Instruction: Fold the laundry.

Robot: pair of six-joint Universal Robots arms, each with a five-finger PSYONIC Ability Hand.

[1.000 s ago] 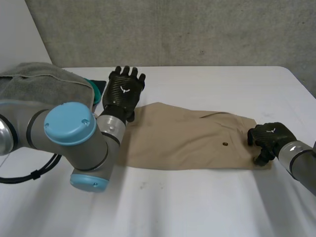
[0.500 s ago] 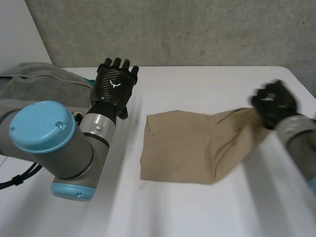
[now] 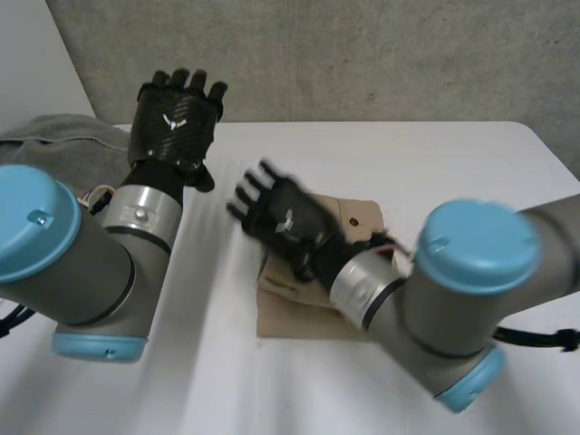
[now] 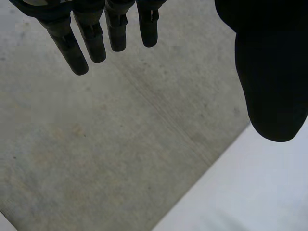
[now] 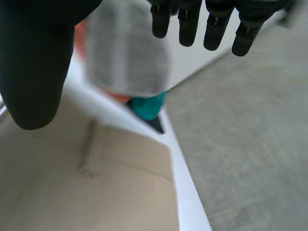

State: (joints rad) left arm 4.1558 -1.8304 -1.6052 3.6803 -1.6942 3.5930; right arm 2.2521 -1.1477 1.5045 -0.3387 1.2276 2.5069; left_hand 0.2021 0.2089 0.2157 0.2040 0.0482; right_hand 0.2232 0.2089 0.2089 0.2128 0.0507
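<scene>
Trousers lie doubled over mid-table, partly under the right arm. Right hand hovers over them w/ fingers spread straight, holding nothing, so the fold looks laid. Left hand is raised clear, fingers straight too, prob. giving room. Grey towel sits far left.

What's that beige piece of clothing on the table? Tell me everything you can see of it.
The beige garment looks like woven cotton, folded over itself into a compact, roughly square bundle lying flat on the white table. A small dark button sits on its top layer; a stitched seam shows under the palm of the right hand. That hand, fingers spread, is over it and its arm hides part; it is not touching the garment.
</scene>
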